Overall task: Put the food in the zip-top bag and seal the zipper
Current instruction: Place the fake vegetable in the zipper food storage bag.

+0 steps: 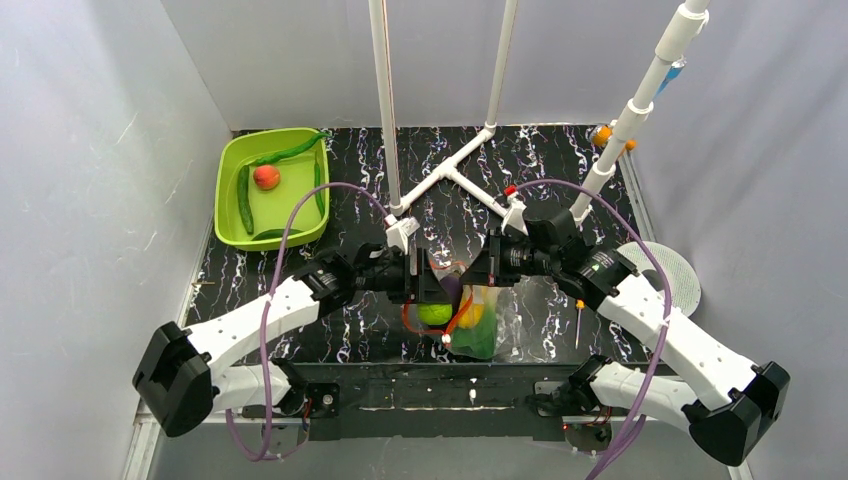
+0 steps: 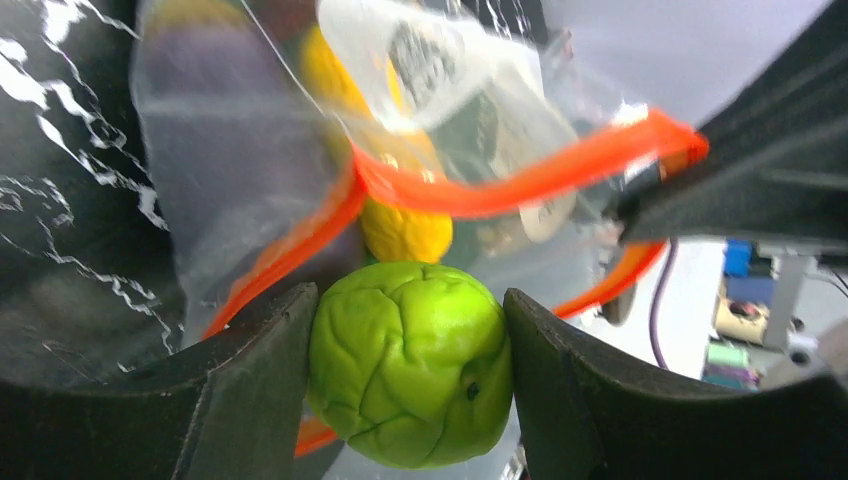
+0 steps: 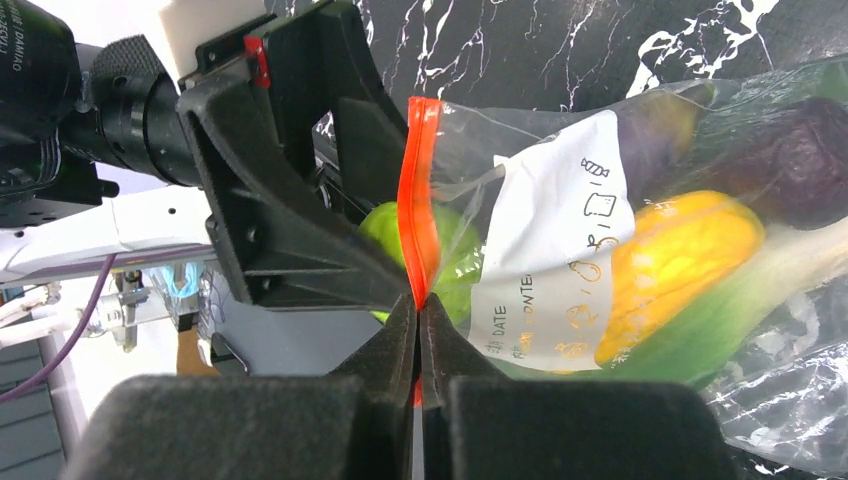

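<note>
1. Between the left jaws sits the round lime-green fruit (image 2: 405, 385), clamped squarely from both sides, one pad on each flank.
2. Just beyond those jaws the zipper (image 2: 520, 185) loops open. One run arches above the fruit and the other passes beneath it, so the fruit looks to be right at the mouth, perhaps partly through it.
3. To one side of the mouth, the right jaws are pressed together on the zipper strip, pinching the edge of the zip-top bag (image 3: 780, 420) and holding it up off the surface (image 1: 560, 160).
4. Deeper in the bag, past both pairs of jaws, lie the yellow piece (image 3: 680, 260), the dark purple eggplant (image 3: 800, 160) and the white-stalked leafy green vegetable (image 3: 720, 330).
5. For this step, hold the right pinch firm so the mouth does not collapse. Push the fruit straight in until it clears both zipper runs and touches the yellow piece, and only then part the left jaws. If you let go too early, it may roll back out.
6. Draw the left jaws out along the same line so they do not drag the lower strip with them.
7. Far off to the left jaws' outer side, the green tub (image 1: 232, 225) holds the red-orange fruit (image 1: 266, 177) and the long green pods (image 1: 245, 200), which are not yet bagged, so sealing looks some way off.
</note>
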`<control>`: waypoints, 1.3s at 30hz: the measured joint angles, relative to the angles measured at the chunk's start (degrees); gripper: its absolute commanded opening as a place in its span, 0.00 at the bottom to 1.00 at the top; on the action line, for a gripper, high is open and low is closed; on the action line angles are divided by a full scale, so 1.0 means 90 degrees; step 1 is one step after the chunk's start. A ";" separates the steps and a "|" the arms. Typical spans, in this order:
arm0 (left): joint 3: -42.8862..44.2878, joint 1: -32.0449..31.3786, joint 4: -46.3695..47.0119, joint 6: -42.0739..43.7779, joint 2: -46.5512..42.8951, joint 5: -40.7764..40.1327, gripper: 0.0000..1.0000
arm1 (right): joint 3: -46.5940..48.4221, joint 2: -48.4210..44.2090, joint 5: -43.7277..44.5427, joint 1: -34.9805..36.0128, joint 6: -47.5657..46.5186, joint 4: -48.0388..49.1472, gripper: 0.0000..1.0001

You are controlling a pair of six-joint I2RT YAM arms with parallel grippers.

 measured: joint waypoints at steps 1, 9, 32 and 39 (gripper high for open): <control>0.0068 -0.0061 -0.0032 0.0024 0.0087 -0.0236 0.57 | -0.0041 -0.0044 -0.0015 0.0000 0.0032 -0.0007 0.01; 0.0459 -0.0403 0.0240 0.0046 0.0437 -0.1178 0.65 | -0.0138 -0.0253 -0.0039 0.0000 0.0163 0.0044 0.01; 0.0495 -0.0566 -0.1139 0.1049 -0.1282 -0.2793 0.64 | -0.0236 -0.0437 -0.0104 -0.0002 0.0243 0.0138 0.01; 0.0095 -0.0566 -0.1855 0.0896 -0.2489 -0.3849 0.57 | -0.0236 -0.0437 -0.0107 -0.0002 0.0238 0.0136 0.01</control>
